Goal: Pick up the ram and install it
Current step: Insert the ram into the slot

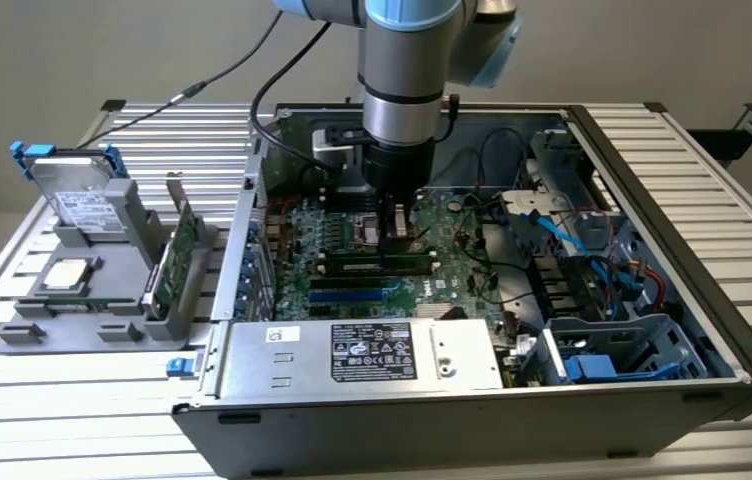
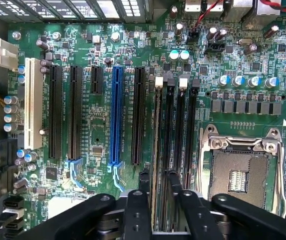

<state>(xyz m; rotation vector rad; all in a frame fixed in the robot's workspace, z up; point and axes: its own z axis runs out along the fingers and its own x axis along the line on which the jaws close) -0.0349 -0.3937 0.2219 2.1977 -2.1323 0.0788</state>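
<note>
One ram (image 2: 156, 135) is what we count, standing on its edge in the first of four memory slots (image 2: 183, 135), farthest from the CPU socket (image 2: 240, 175). The gripper (image 2: 159, 177) is released; its two fingers (image 2: 144, 187) stand on each side of the stick. We judge the ram light, stiff, thin and fragile, best pinched on the flat faces near the middle of the upper edge.

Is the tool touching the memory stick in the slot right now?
Cannot tell. In the wrist view the tool straddles the memory stick standing in its slot, but the line between fingertip and stick is too dark to show contact or a gap.
</note>
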